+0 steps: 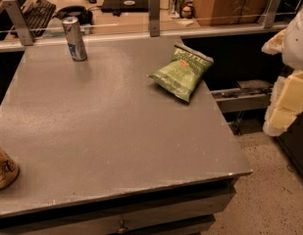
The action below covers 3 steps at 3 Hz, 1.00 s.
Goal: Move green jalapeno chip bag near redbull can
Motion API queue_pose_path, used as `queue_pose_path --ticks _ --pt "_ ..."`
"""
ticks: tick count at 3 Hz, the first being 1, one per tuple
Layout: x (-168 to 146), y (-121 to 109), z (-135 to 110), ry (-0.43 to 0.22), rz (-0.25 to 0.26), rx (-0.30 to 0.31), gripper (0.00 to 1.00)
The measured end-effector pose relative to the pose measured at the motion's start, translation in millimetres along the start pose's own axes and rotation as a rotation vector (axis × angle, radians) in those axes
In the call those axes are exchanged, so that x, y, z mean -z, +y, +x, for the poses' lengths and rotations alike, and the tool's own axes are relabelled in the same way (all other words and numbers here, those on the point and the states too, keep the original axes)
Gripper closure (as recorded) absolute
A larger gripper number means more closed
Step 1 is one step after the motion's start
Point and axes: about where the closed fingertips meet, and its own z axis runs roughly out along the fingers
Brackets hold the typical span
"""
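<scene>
Tan can (3,168) with dark script is noted at the near left edge of the bench (116,146), partly cut off by the frame; it is no part of the job. Redbull can (74,38) is seen upright at the far left corner, just before the rail. Green jalapeno chip bag (182,71) is found lying flat toward the far right edge, dark top band turned to the back. Bag and can are well apart, with bare grey surface between them.

Tool (284,99) is held off the bench altogether, at the right border of the view, above the floor. What is taken for it is a pale, blocky shape, possibly part of the arm and not the tool proper. The tool is open. The bag is untouched by it.

Step in hand is judged to be the approach; the bag is not yet reached. The next move calls for the tool to be brought leftward over the bag and lowered, and a grip taken on the crinkly body, which is likely to yield. A carry toward the far left corner is then called for, the bag being set beside the slim can without tipping it.
</scene>
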Motion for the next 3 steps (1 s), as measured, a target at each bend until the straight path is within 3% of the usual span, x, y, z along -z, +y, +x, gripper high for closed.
queue_pose_path --ticks 1,3 --pt "1.2 -2.3 -1.6 -0.011 0.010 0.008 0.00" --pt "-73.1 -97.6 -52.7 -0.214 0.051 0.045 0.00"
